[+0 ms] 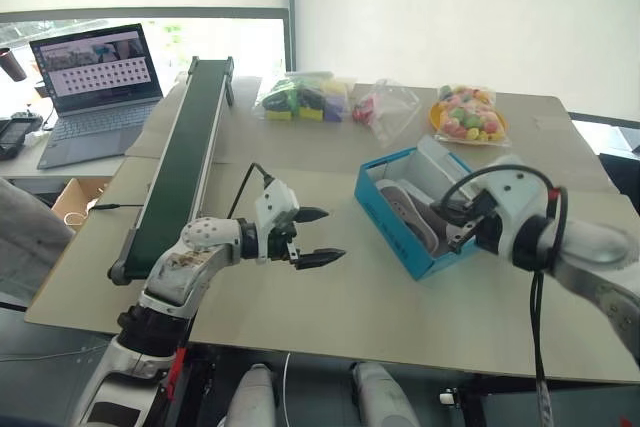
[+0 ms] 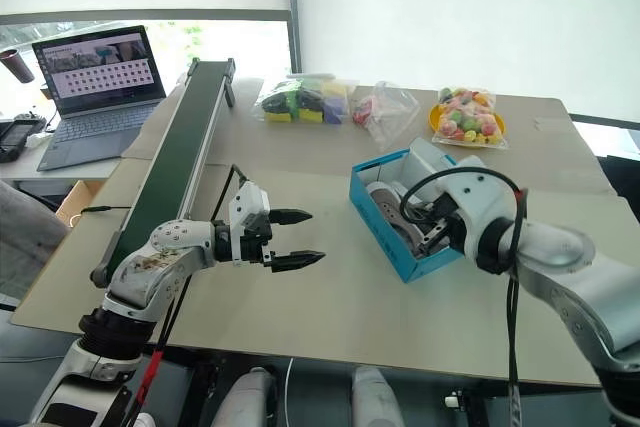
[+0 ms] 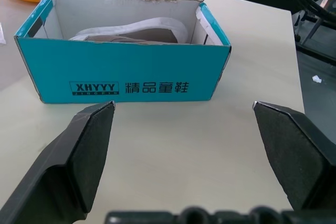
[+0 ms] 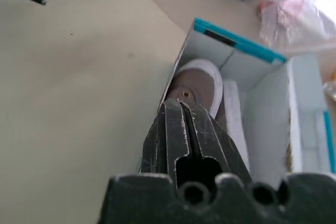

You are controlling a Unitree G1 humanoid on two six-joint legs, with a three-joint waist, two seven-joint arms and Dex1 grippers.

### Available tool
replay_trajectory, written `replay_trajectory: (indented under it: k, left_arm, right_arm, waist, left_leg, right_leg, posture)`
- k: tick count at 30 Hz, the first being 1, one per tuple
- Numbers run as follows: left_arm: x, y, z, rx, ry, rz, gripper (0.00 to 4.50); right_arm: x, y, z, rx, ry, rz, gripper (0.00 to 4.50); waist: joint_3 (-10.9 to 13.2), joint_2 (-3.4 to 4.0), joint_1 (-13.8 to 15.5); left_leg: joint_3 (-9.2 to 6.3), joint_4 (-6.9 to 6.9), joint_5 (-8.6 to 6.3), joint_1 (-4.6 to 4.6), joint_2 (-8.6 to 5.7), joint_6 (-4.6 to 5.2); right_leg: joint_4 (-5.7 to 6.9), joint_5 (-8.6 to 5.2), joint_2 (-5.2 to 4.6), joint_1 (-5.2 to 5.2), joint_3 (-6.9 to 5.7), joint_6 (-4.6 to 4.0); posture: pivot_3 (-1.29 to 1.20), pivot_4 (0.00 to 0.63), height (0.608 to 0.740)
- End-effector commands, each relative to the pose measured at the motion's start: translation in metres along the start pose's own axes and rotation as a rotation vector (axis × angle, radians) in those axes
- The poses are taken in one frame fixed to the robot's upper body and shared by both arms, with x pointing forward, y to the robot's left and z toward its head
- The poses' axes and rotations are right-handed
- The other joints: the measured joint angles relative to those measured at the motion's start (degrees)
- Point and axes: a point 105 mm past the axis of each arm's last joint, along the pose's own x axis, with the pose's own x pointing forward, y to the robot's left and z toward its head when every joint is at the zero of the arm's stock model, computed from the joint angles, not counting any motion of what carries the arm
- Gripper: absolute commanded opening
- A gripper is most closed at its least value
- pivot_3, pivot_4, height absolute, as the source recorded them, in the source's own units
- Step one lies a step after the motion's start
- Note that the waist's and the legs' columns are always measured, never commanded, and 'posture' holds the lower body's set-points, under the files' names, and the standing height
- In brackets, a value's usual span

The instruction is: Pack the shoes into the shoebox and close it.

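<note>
The turquoise-blue shoebox [image 1: 392,213] stands open on the table, its white-lined lid [image 1: 440,159] flipped up at the far side. The shoes [image 3: 131,32] lie inside it, dark grey-brown with pale soles [image 4: 195,87]. My right gripper [image 1: 462,231] hangs shut and empty just above the box's near end, pointing down at the shoes [image 4: 178,106]. My left gripper [image 1: 312,237] hovers open over the bare table, to the left of the box, facing its long printed side [image 3: 126,74] with nothing between its fingers [image 3: 86,150].
A long green conveyor [image 1: 185,162] runs along the table's left side, and a laptop [image 1: 95,87] sits beyond it. At the back lie clear bags of colourful items [image 1: 305,97] and an orange plate of sweets [image 1: 468,117].
</note>
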Motion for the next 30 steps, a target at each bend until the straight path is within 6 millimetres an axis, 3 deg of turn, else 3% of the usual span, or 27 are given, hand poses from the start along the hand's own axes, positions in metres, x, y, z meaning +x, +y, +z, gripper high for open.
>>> replay_trajectory:
  k: [1, 8, 18, 25, 30]
  left_arm:
    - [0.002, -0.003, 0.008, 0.034, -0.027, 0.001, 4.5]
    - [0.001, -0.006, 0.006, 0.027, -0.03, 0.012, 4.5]
    - [-0.003, -0.009, 0.003, 0.014, -0.029, 0.044, 4.5]
    - [-0.003, -0.01, 0.003, 0.009, -0.031, 0.055, 4.5]
    - [-0.004, -0.011, 0.004, 0.006, -0.03, 0.063, 4.5]
  right_arm:
    - [-0.006, 0.006, 0.0, -0.172, 0.047, 0.154, 0.47]
    - [-0.008, 0.002, -0.032, -0.356, 0.165, 0.301, 2.72]
    - [-0.008, 0.006, -0.054, -0.466, 0.25, 0.471, 2.72]
    - [0.021, 0.003, -0.074, -0.516, 0.297, 0.439, 2.72]
    - [0.029, 0.0, -0.082, -0.528, 0.327, 0.429, 2.72]
  waist:
    - [0.02, -0.06, 0.31]
    - [0.04, -0.09, 0.72]
    - [0.05, -0.11, 0.66]
    - [0.06, -0.14, 0.44]
    - [0.06, -0.13, 0.7]
  left_leg:
    - [0.04, -0.02, 0.0, -0.02, 0.0, 0.0]
    - [0.3, 0.07, 0.0, -0.06, 0.02, 0.0]
    - [0.33, 0.09, 0.0, 0.15, 0.02, -0.03]
    - [0.35, 0.21, -0.17, 0.25, 0.02, -0.3]
    - [0.35, 0.21, -0.11, 0.24, 0.01, -0.21]
  right_leg:
    - [-0.01, -0.02, -0.02, 0.01, 0.01, 0.03]
    - [-0.04, -0.08, -0.06, -0.07, 0.2, 0.11]
    - [0.15, -0.08, -0.04, -0.03, 0.22, 0.11]
    - [0.18, -0.07, -0.04, 0.05, 0.25, 0.12]
    - [0.25, -0.07, -0.04, 0.04, 0.24, 0.13]
  posture:
    - [0.0, 0.15, 0.709]
    - [0.0, 0.15, 0.709]
    - [0.0, 0.15, 0.709]
    - [0.0, 0.15, 0.709]
    - [0.0, 0.15, 0.709]
